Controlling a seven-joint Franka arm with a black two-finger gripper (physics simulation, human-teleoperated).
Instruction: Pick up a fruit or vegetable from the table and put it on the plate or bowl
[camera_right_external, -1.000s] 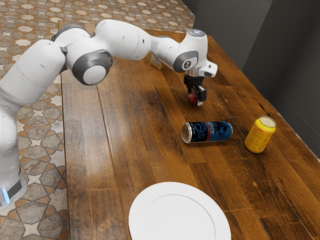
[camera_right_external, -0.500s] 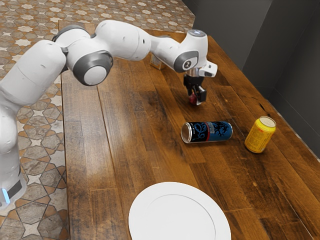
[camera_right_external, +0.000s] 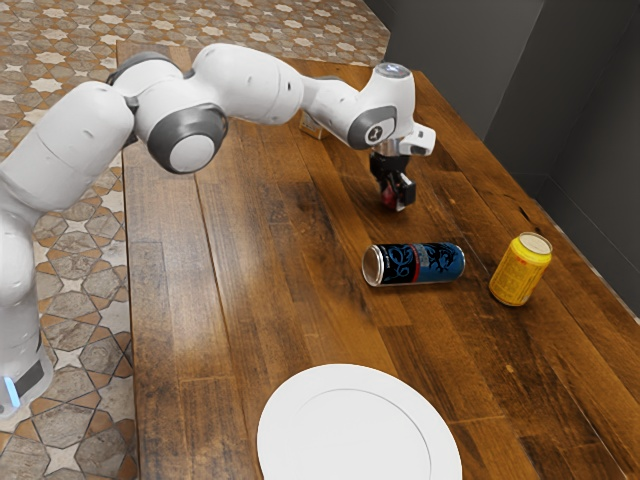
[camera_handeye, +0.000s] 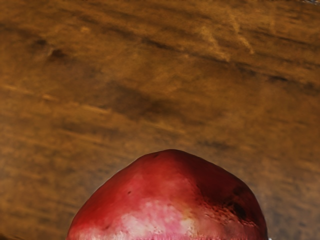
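Pincer (camera_right_external: 392, 199) clamped on the red fruit (camera_handeye: 170, 200) (it sits between both fingers).

Arm (camera_right_external: 250, 85): white rounded shells, grey joint caps (camera_right_external: 188, 135), black jaws, blue LED (camera_right_external: 9, 388) nr base (camera_right_external: 22, 365).

Deep red fruit (camera_handeye: 167, 200) with pale blotch; plain white plate (camera_right_external: 360, 425); blue-and-black can (camera_right_external: 413, 263); yellow can (camera_right_external: 520, 268); brown wood-grain table (camera_right_external: 250, 280); beige star-patterned floor (camera_right_external: 80, 390).

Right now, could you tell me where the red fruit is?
In the exterior view, the red fruit sits in the claw, beyond the lying blue can.
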